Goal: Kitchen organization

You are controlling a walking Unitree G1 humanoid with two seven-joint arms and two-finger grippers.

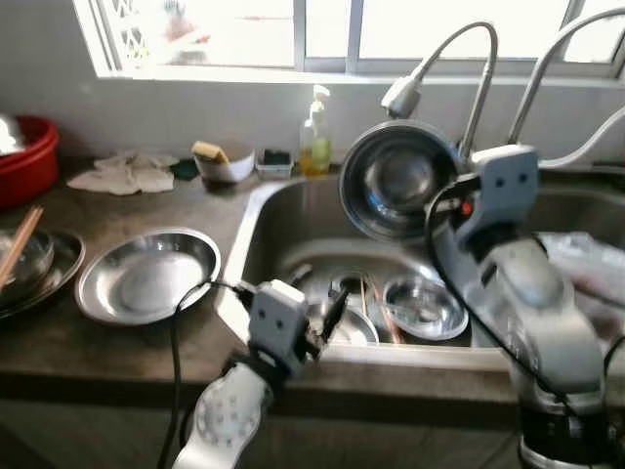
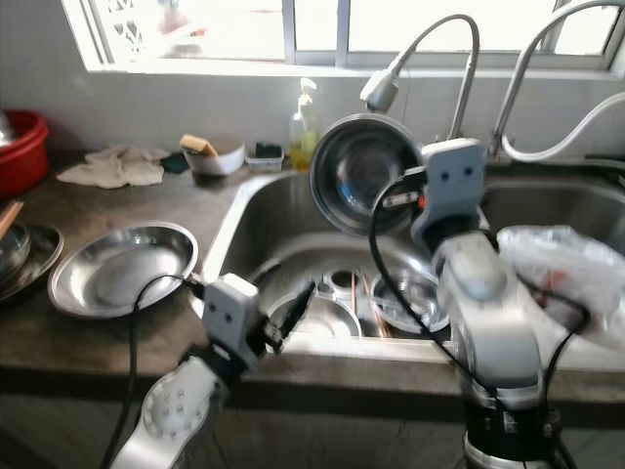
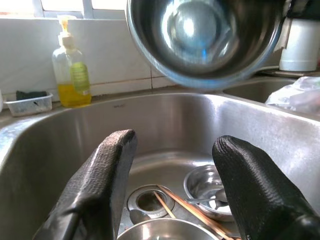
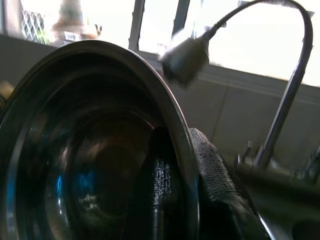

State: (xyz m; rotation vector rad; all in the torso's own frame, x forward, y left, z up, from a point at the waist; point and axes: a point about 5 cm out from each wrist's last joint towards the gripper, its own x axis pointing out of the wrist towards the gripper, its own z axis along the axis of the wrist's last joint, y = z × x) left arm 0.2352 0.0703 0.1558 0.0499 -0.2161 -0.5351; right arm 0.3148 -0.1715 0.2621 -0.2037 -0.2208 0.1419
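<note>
Stainless steel is gleaming across a sunlit kitchen counter as the robot's right gripper (image 4: pixel 187 165) is holding a steel bowl (image 1: pixel 395 182) by its rim above the sink (image 1: pixel 283 210). One black finger is lying inside the bowl and the other is pressing on the outside, so the jaws are clamped shut on the rim. The bowl is tipped on edge, its hollow facing the camera, and is hanging just below the head of a curved grey faucet (image 1: pixel 403 96).

The left gripper (image 3: pixel 172 187) is hovering at the sink's front edge, its two padded fingers spread wide apart and gripping nothing. Beyond them, in the basin, a small steel bowl (image 3: pixel 207 185) holding a spoon is sitting beside the drain (image 3: pixel 148 200), with chopsticks (image 3: pixel 192 210) lying across, and the rim of another bowl is showing nearest the gripper.

On the counter to the robot's left, a wide steel dish (image 1: pixel 146 274) is resting near the sink's edge, with further dishes stacked at the far left. A red basin (image 1: pixel 29 161), a crumpled cloth (image 1: pixel 125 173), a white bowl with a sponge (image 1: pixel 223 161) and a bottle of yellow dish soap (image 1: pixel 314 137) are lining the wall under the window. A crumpled plastic bag (image 2: pixel 566 274) is lying to the robot's right.
</note>
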